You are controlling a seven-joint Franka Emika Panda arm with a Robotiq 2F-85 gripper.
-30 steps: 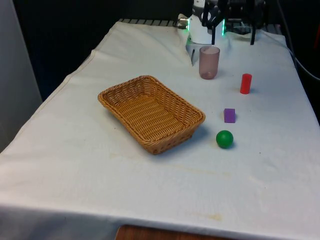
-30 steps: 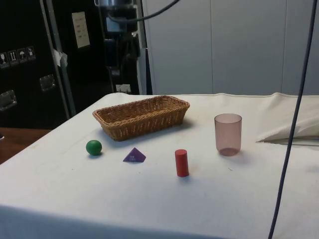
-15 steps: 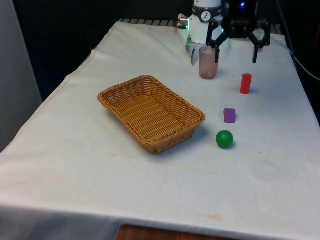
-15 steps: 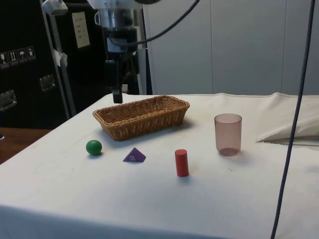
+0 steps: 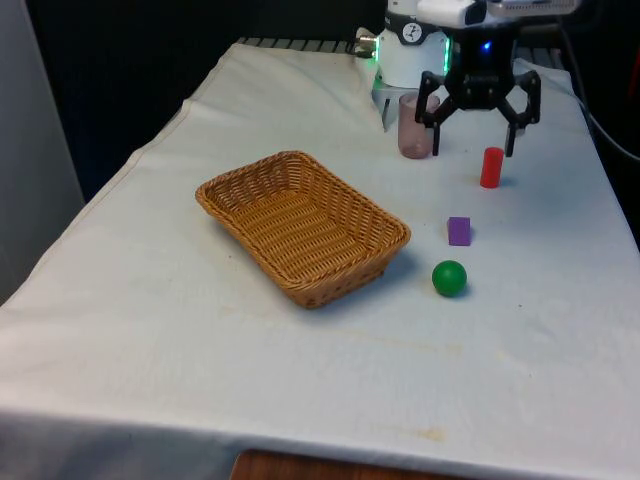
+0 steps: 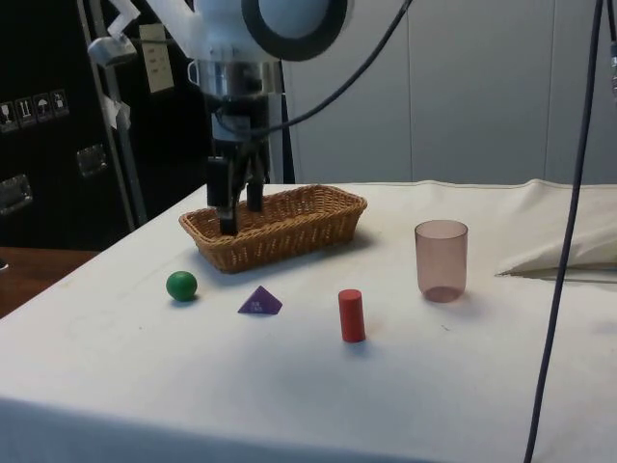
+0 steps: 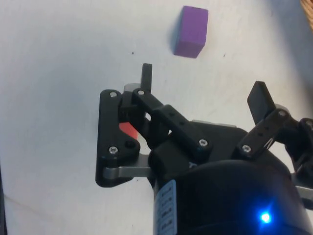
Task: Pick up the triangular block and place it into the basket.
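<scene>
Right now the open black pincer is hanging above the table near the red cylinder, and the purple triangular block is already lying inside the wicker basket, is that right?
Not quite. The purple triangular block lies on the white cloth, outside the woven wicker basket, between the green ball and the red cylinder, as the side view shows. The open black pincer does hang above the table near that cylinder.

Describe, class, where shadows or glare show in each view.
Front view: soft shadow beside the green ball, green glow at the robot base. Side view: faint shadows under the red cylinder and cup. Wrist view: purple block casts a soft shadow; blue glare on the gripper.
</scene>
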